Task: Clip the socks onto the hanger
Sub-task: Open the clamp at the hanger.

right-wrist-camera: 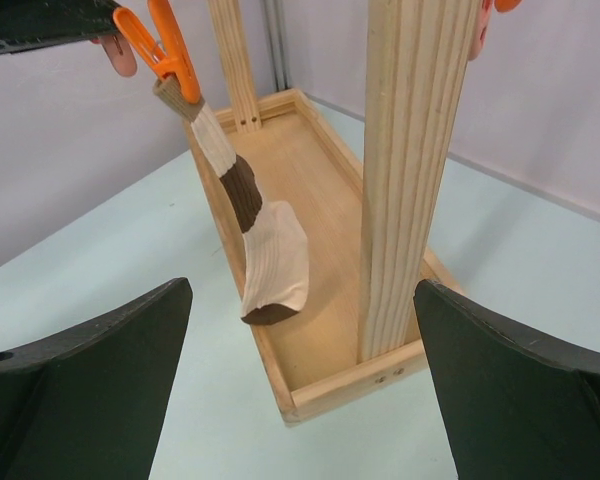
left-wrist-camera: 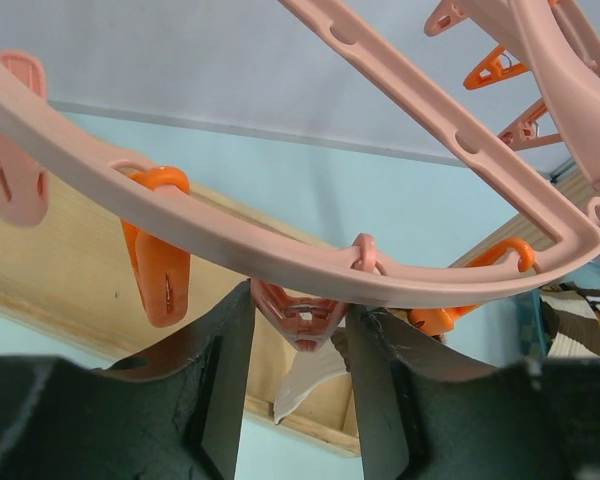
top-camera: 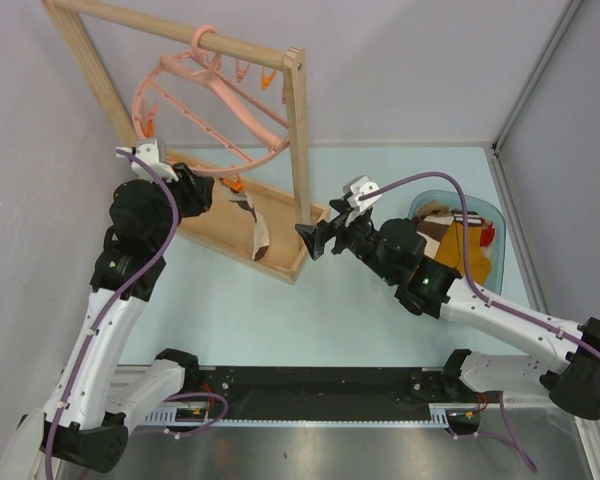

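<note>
The left pincer (left-wrist-camera: 297, 312) is raised at the far left corner of the surface (top-camera: 380, 170), closed on a small clip (left-wrist-camera: 290, 298) under the ring of the pink hanger (top-camera: 210, 110). It is probably squeezing the clip to open it for a sock. The hanger hangs by its hook from the top bar of the wooden rack (top-camera: 298, 130), so its ring sits tilted and its clips dangle within reach. One cream-and-brown sock (right-wrist-camera: 260, 240) is already pinched at its cuff by an orange clip (right-wrist-camera: 165, 45). Its long axis runs almost straight down, toe lowest, just above the rack's base. The right pincer (top-camera: 315, 240) is spread wide and empty, pointing at the rack's post. The remaining socks (top-camera: 455, 240) lie heaped in a blue dish (top-camera: 490, 215) by the right edge.
</note>
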